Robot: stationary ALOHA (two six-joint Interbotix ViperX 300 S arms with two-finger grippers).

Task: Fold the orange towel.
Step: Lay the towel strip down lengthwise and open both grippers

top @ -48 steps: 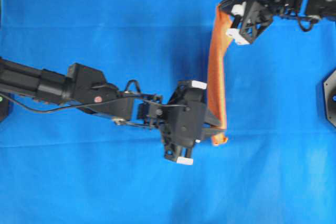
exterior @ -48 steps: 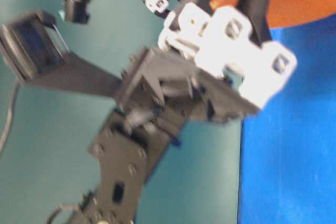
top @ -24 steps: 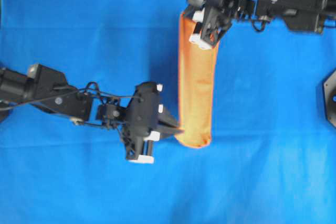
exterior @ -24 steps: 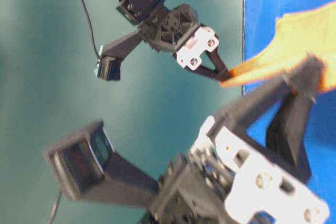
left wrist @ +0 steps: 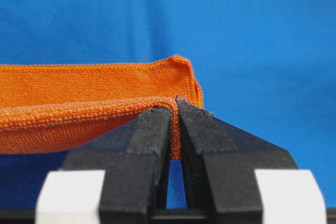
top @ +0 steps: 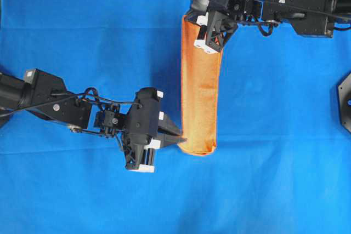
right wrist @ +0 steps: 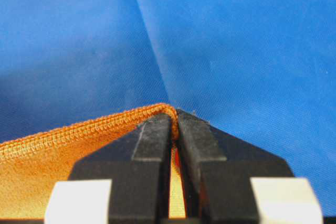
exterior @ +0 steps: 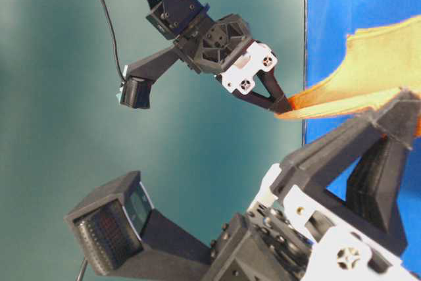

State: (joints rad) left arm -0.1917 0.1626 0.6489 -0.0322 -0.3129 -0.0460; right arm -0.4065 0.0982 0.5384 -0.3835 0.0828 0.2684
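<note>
We keep both grippers, left gripper (top: pixel 180 140) and right gripper (top: pixel 193 21), pinched on the orange towel (top: pixel 200 89) corners (mid-frame), lowering evenly so edges align.

A robotics lab bench: blue cloth-covered table (top: pixel 82 20), teal backdrop (exterior: pixel 66 97), two camera-fitted arms.

Overhead looks straight down; wrist cameras sit close behind fingers (left wrist: pixel 157 129).
</note>
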